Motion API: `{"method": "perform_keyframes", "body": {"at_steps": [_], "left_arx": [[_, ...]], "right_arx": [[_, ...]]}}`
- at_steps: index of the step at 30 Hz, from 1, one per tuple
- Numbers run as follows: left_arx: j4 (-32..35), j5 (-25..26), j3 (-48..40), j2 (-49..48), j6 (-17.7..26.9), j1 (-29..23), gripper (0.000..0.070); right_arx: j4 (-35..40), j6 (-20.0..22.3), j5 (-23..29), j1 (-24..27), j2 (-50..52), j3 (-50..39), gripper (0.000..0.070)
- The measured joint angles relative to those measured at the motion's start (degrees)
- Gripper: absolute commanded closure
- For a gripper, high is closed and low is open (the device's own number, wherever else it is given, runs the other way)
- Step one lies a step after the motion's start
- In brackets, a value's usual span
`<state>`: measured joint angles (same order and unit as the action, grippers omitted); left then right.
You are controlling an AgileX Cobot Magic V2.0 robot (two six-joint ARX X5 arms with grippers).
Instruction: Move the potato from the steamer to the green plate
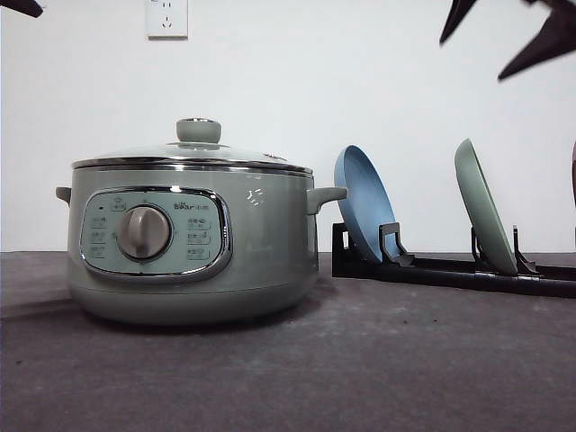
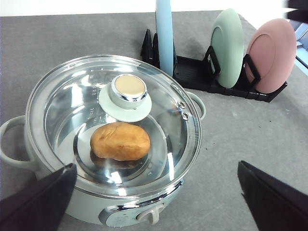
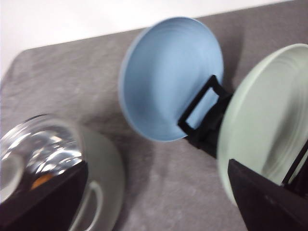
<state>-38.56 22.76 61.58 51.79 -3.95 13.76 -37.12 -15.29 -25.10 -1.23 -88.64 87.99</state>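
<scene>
potato (image 2: 120, 141) under shut glass lid (image 2: 113, 122) in steamer (image 1: 189, 238) | long axis crosswise to left gripper (image 2: 154, 202) (nearer arm, higher up, in front of steamer) | both grippers spread open, empty | green plate (image 1: 484, 205) racked upright

Blue plate (image 3: 171, 77) beside green plate (image 3: 264, 125)

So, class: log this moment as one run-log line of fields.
stage: not started | potato: inside steamer | lid: on | green plate: upright in rack | left gripper: open, in front of steamer | right gripper: open, near plates
</scene>
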Motion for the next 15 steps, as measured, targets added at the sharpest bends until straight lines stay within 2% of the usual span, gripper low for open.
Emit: {"method": "perform_keyframes", "body": {"at_steps": [4, 8, 11, 15], "left_arx": [[-0.3, 0.0, 0.0, 0.0, 0.0, 0.0, 0.0000], [-1.1, 0.0, 0.0, 0.0, 0.0, 0.0, 0.0000], [-1.3, 0.0, 0.0, 0.0, 0.0, 0.0, 0.0000], [-1.4, 0.0, 0.0, 0.0, 0.0, 0.0, 0.0000]], "right_arx": [[2.2, -0.2, 0.2, 0.8, -5.7, 0.7, 0.0120], [4.2, -0.2, 0.6, 1.4, -9.0, 0.7, 0.0194], [5.7, -0.2, 0.6, 1.4, -10.6, 0.7, 0.0195], [7.4, -0.2, 0.7, 1.4, -12.0, 0.8, 0.0287]]}}
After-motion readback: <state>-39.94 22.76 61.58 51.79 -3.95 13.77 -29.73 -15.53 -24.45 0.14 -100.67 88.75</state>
